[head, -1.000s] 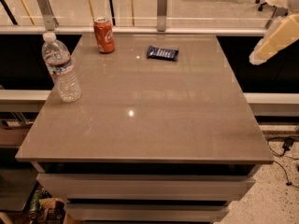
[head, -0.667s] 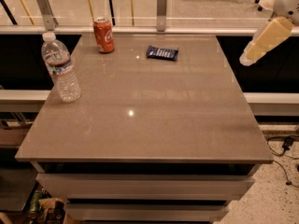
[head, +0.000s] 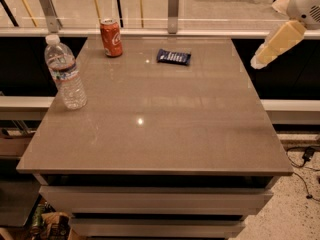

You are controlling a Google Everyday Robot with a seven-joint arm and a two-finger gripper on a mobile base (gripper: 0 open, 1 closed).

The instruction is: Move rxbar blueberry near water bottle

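Grey tabletop, with the rxbar blueberry lying flat near the back edge, just right of the red soda can. Over at the left edge the water bottle stands upright. The gripper hangs off the table's right side, well apart from the bar, and it's wide open.

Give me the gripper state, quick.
Gripper: wide open; it hangs in the air past the right edge of the table, far from the rxbar blueberry lying there.
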